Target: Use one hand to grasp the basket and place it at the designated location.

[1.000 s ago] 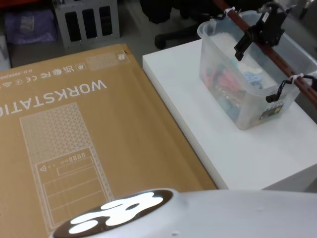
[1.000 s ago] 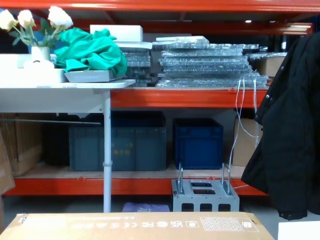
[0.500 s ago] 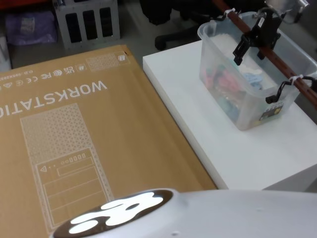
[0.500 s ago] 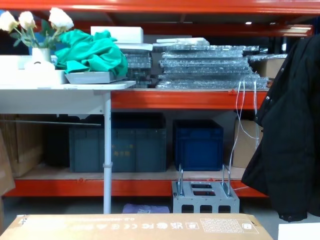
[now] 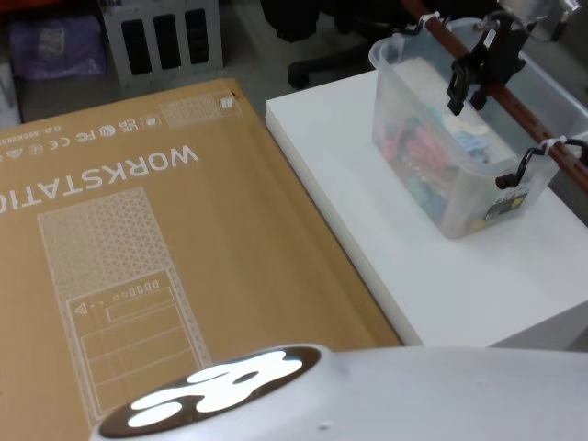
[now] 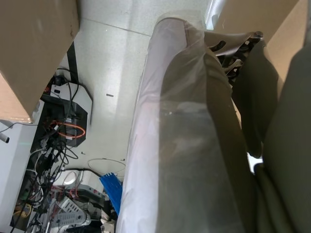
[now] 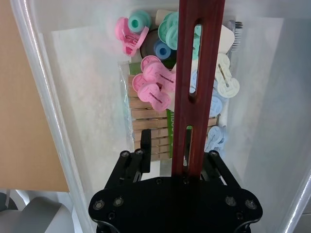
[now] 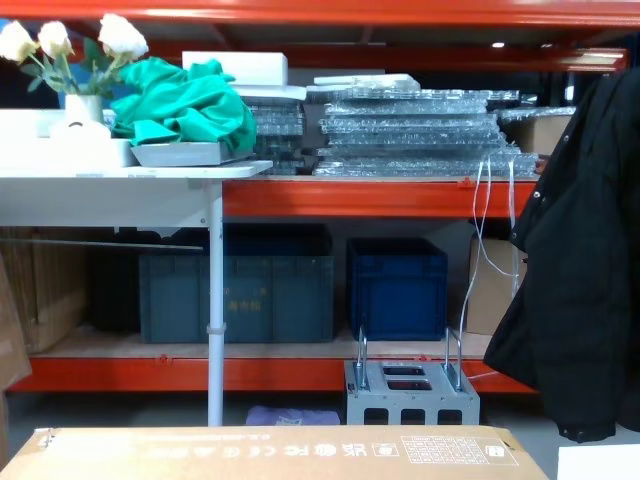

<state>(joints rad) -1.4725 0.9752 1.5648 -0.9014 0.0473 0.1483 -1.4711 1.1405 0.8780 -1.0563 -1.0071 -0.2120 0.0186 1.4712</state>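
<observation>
Keeping the left arm parked low, wrist turned toward the floor (image 6: pixel 112 58). Showing a cardboard box (image 5: pixel 165 239) across the frame's left, then the white table (image 5: pixel 441 285) bearing the basket (image 5: pixel 413 138) at upper right, clothes pegs (image 7: pixel 155 87) inside. Straddling the reddish handle (image 5: pixel 516 112) with the right gripper (image 5: pixel 467 92), jaws narrowly parted, not yet clamping. Advising closing squarely at mid-bar, then lifting straight up, avoiding tilt or swing.
</observation>
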